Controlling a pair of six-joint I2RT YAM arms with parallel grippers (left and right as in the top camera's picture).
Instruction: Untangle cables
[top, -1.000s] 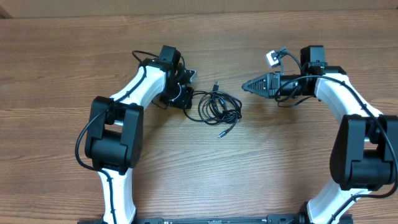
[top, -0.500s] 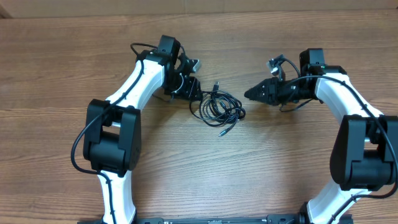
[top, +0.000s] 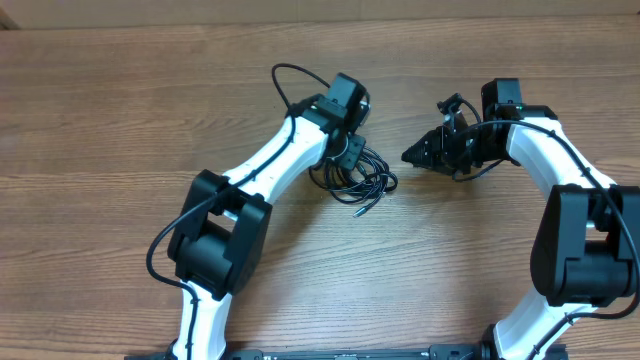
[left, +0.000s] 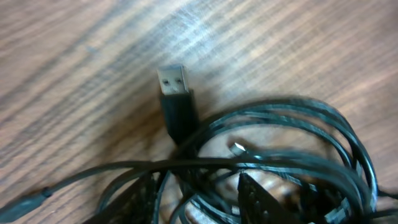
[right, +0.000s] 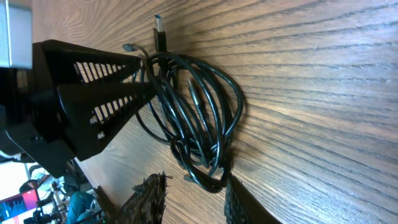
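Moved onto the cables (top: 365, 178), the left gripper (left: 194, 183) is seen jaws spread, like the right gripper (right: 193, 190); several strands may be pinched together.

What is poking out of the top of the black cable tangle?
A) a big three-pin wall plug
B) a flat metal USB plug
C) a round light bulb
B: the left wrist view shows a USB plug with a flat metal tip sticking out of the tangled cables.
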